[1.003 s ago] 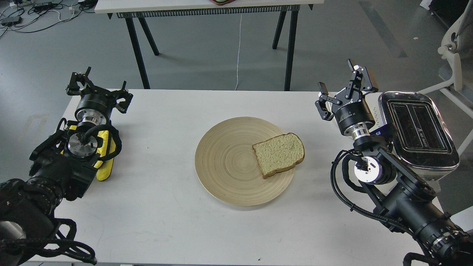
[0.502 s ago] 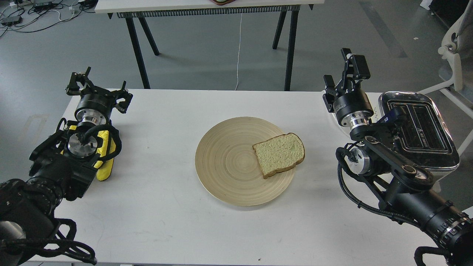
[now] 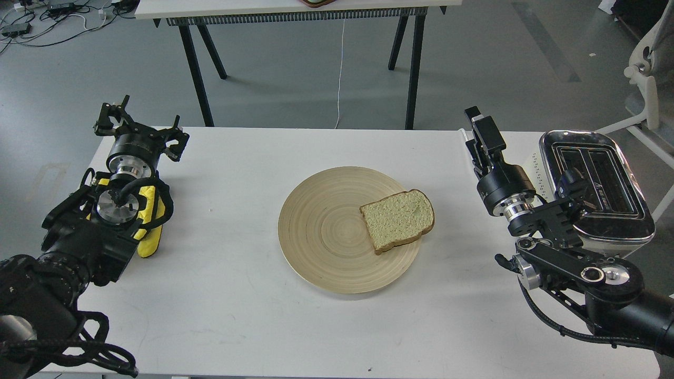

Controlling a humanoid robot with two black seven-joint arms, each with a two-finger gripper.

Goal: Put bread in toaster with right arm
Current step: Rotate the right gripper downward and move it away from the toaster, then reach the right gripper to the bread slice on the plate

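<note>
The bread [image 3: 398, 219] lies flat on the right side of a round wooden plate [image 3: 326, 231] in the middle of the white table. The toaster [image 3: 597, 184] stands at the table's right edge, its two slots empty. My right gripper [image 3: 482, 129] hovers over the table just left of the toaster, to the right of and behind the bread, apart from both. It is turned side-on, empty, and its fingers look apart. My left gripper [image 3: 141, 125] is open and empty at the far left of the table.
A yellow object lies under my left arm. A second table [image 3: 295, 10] with black legs stands behind, and a white chair [image 3: 650, 79] is at the right. The white table [image 3: 237, 316] has bare surface in front of and left of the plate.
My right gripper has rotated from facing the view to side-on, and dropped lower and a little left; the right arm's elbow has swung down and right. The bread and left arm have not moved.
</note>
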